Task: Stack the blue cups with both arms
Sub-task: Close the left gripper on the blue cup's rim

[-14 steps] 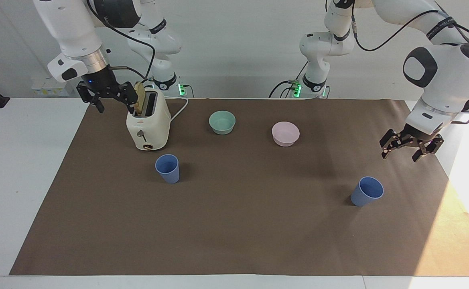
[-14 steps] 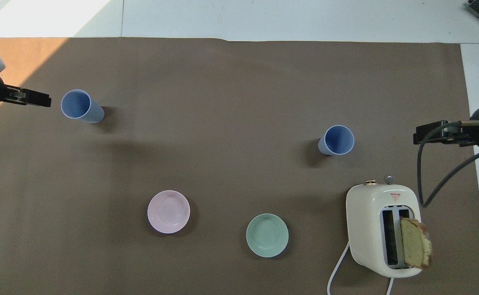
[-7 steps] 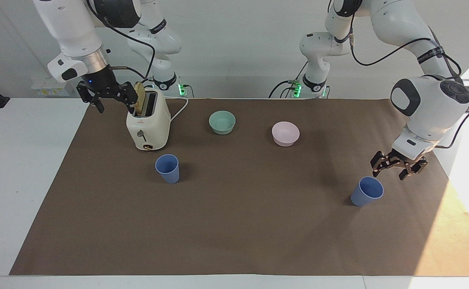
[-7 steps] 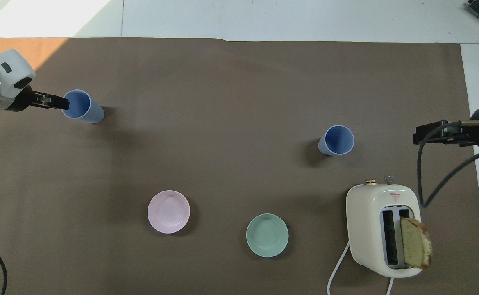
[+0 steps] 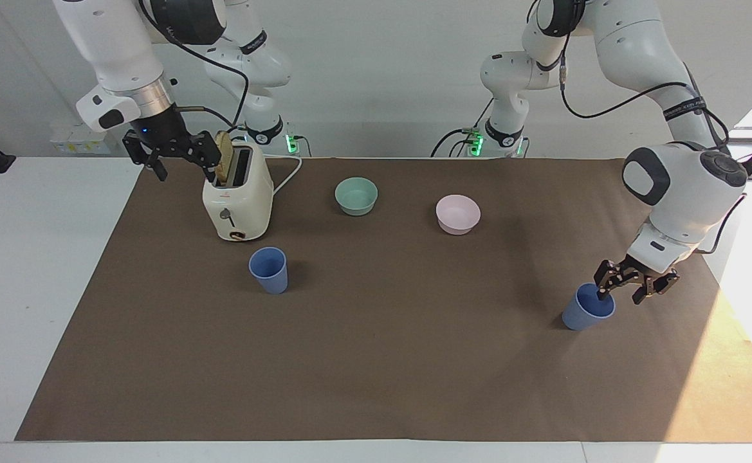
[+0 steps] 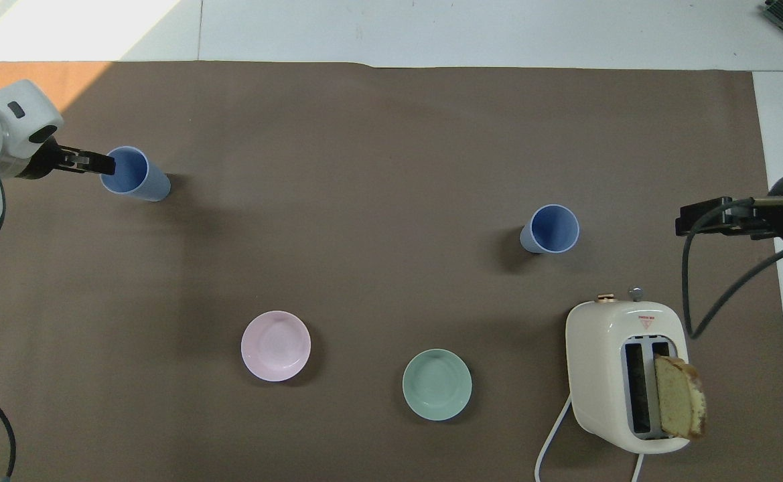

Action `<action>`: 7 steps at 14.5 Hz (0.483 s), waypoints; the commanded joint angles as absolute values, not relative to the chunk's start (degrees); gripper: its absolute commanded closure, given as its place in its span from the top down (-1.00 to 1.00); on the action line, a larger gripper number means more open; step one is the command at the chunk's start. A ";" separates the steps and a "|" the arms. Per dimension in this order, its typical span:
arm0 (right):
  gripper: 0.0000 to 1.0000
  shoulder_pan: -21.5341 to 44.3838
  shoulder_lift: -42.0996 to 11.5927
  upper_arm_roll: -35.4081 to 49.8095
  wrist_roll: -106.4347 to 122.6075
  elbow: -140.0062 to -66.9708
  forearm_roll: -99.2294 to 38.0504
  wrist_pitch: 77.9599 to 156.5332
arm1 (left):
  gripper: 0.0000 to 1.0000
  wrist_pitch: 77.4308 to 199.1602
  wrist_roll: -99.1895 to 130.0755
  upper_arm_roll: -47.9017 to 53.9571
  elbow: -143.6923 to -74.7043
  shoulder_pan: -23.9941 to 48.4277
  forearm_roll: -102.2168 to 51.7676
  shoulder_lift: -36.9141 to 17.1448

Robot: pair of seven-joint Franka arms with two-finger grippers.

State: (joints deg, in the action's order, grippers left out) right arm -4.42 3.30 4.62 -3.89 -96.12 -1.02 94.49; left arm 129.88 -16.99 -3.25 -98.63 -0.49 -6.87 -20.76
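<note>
The left gripper (image 5: 621, 296) is straddling the rim of one small periwinkle-blue plastic cup (image 5: 585, 310) standing toward the left arm's end of the brown paper mat (image 5: 382, 360); the facing view shows one finger inside the mouth and one outside, jaws parted, not yet clamping. The overhead view shows only the fingers' tip meeting that rim. The second blue cup (image 5: 269, 270) is standing beside the cream toaster (image 5: 237, 199). The right gripper (image 5: 179, 161) is hanging unclenched beside the toaster, waiting.

Matte plastic cups (image 5: 268, 270), glossy toaster (image 5: 237, 202)
</note>
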 commanded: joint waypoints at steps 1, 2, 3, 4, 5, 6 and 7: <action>1.00 -5.01 3.34 4.83 -3.52 -96.33 -1.93 95.01 | 0.46 132.45 -18.28 -2.73 -99.23 -1.06 -8.35 -22.06; 1.00 -5.01 3.34 4.83 -3.52 -96.33 -1.93 95.10 | 0.39 132.28 -18.11 -2.72 -99.40 -0.88 -8.44 -22.32; 1.00 -5.01 3.34 4.75 -3.60 -96.33 -1.93 95.10 | 0.30 132.28 -18.11 -2.81 -100.01 -0.70 -8.44 -22.41; 1.00 -5.01 3.34 4.75 -3.52 -96.33 -1.93 95.01 | 0.20 132.10 -18.19 -2.73 -100.37 -0.70 -8.79 -22.33; 1.00 -5.01 3.34 4.75 -3.52 -96.33 -1.93 95.10 | 0.01 131.75 -18.19 -2.81 -100.55 -0.53 -8.79 -22.24; 1.00 -5.01 3.34 4.83 -3.52 -96.33 -1.93 95.01 | -0.25 131.31 -18.19 -2.81 -100.72 -0.53 -8.79 -22.15; 1.00 -5.01 3.34 4.83 -3.52 -96.33 -1.93 95.01 | -0.68 129.83 -18.19 -2.81 -100.72 -0.70 -8.79 -21.97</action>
